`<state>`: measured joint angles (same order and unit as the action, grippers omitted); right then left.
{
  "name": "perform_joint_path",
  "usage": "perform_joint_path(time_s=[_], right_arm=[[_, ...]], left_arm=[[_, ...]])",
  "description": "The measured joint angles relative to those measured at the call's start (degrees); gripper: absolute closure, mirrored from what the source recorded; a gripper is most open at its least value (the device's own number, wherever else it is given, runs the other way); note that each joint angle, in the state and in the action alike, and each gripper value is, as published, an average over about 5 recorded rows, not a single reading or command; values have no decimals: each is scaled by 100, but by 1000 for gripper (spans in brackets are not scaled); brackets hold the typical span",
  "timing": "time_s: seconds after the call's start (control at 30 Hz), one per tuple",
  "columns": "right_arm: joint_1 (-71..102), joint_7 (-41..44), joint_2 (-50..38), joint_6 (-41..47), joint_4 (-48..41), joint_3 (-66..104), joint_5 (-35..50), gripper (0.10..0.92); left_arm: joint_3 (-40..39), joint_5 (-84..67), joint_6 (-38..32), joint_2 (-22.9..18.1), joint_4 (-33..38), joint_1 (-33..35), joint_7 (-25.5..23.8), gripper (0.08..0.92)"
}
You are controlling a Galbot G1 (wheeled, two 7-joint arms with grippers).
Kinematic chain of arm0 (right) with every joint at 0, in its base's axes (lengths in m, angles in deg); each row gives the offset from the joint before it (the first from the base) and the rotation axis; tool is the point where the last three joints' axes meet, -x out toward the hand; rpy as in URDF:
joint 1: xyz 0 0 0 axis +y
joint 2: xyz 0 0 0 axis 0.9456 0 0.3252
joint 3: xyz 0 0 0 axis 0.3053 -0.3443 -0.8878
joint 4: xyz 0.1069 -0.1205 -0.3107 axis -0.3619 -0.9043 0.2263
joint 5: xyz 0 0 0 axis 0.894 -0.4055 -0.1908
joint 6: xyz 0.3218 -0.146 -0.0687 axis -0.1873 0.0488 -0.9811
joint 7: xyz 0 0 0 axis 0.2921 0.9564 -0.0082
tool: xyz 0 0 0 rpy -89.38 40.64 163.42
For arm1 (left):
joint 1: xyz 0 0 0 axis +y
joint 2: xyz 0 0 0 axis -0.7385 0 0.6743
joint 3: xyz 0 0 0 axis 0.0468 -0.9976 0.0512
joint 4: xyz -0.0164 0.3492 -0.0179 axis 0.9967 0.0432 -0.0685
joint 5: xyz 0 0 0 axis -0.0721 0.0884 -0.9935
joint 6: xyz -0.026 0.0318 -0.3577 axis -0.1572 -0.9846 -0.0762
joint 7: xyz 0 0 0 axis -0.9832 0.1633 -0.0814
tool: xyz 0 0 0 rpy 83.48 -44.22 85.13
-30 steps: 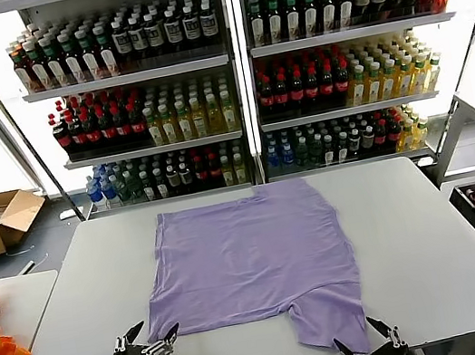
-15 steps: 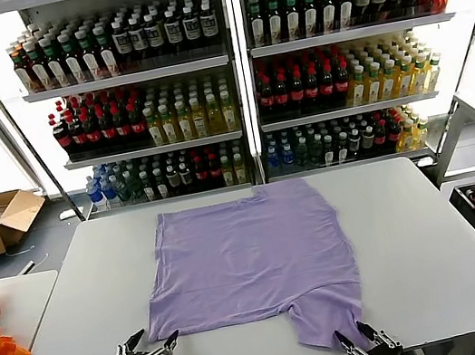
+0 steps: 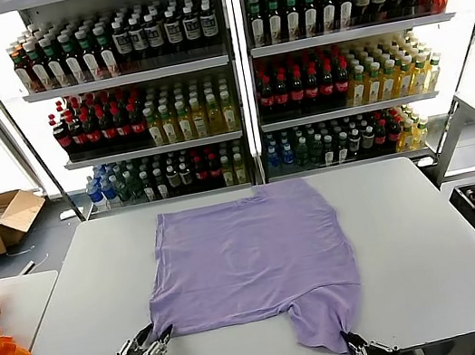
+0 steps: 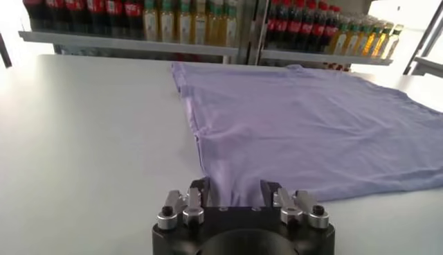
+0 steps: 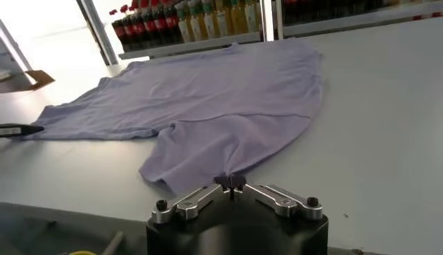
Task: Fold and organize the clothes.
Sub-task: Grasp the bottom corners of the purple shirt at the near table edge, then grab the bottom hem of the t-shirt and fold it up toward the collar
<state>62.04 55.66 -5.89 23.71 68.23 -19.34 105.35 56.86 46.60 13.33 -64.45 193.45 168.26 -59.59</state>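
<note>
One lavender T-shirt (image 3: 251, 262) lies spread flat on the table (image 3: 433, 244), its sleeve reaching toward the near edge. The left gripper (image 3: 150, 348) is closing on the shirt's near-left corner, and the right gripper (image 3: 359, 353) is clamped on the sleeve hem at the near edge.

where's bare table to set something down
Bare table lies to the right of the T-shirt, and a wide strip to its left up to the far edge. The near edge is crowded: the left gripper is closing on a shirt corner there and the right gripper pinches the sleeve hem.
</note>
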Motion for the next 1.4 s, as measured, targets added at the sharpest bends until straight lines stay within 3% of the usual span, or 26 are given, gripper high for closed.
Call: perform_joint_path(time_s=[0.33, 0.43, 0.97, 1.4], right_arm=[[135, 198, -102, -134, 253, 123, 33, 921], [221, 267, -147, -188, 362, 192, 34, 921], [1434, 587, -323, -494, 1135, 834, 33, 921], [1173, 232, -105, -341, 1369, 1018, 858, 921]], left_arm=[[6, 52, -48, -70, -28, 29, -67, 852], [29, 95, -49, -101, 15, 63, -88, 901], [487, 526, -111, -340, 711, 759, -230, 912], [1009, 851, -7, -307, 1181, 1164, -427, 912]])
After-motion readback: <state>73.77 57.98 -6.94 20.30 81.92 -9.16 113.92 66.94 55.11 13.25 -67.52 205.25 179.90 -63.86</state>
